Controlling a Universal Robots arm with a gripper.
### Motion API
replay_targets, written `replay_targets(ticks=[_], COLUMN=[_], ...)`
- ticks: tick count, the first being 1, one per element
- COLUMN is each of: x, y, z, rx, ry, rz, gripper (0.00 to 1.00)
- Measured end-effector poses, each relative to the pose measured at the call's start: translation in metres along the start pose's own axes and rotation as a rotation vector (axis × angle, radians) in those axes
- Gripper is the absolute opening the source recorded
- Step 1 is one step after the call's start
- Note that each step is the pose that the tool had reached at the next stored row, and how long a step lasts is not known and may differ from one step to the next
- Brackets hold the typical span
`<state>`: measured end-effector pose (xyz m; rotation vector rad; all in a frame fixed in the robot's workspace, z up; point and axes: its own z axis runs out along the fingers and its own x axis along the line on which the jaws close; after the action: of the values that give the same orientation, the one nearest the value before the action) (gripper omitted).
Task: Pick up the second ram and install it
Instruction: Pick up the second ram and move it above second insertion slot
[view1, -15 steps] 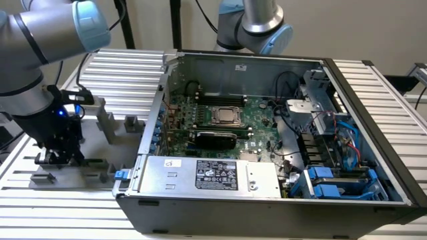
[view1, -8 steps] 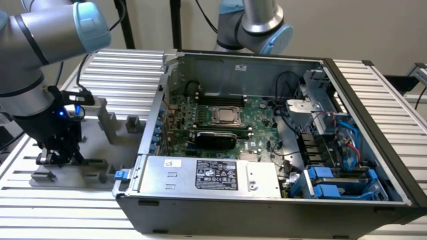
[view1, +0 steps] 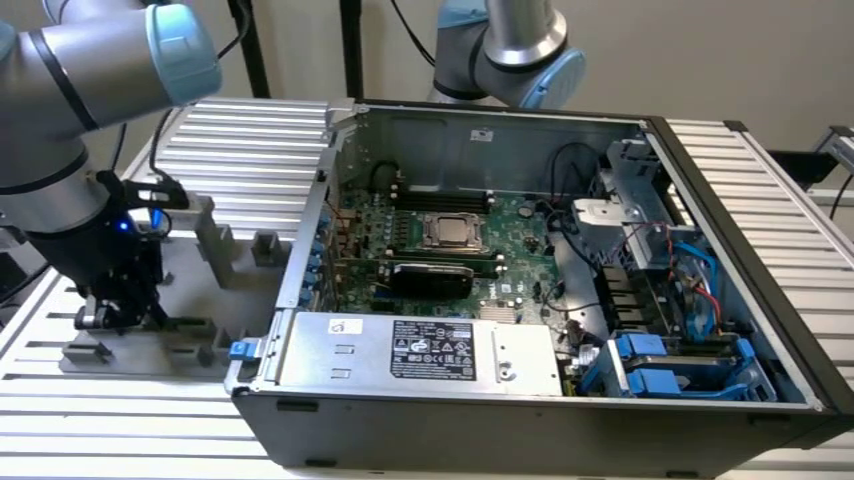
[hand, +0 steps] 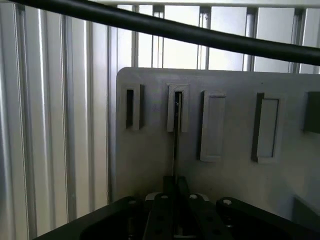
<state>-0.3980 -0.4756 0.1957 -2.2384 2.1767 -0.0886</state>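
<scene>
We see the second ram (hand: 175, 145), a long, thin, flat circuit-board stick, edge-on in the wrist view. It reads as a narrow dark line, so we cannot make out its face, colour or chips. Its far part sits in a narrow slot of the grey plastic holder block (hand: 172, 102). Its near part is pinched between the two fingers of the black claw (hand: 175, 184). The stick runs straight from slot to claw, without tilt.
</scene>
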Motion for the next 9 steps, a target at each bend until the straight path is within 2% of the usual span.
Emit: replay_targets(ticks=[2, 5, 9], x=[0.000, 0.000, 0.001], y=[-0.0001, -0.0006, -0.0020], z=[-0.0010, -0.0072, -0.0242], rx=[-0.0002, -0.0037, -0.0093], ry=[0.0001, 0.0003, 0.0001], rz=[-0.010, -0.011, -0.011], gripper=[0.14, 0.14, 0.14])
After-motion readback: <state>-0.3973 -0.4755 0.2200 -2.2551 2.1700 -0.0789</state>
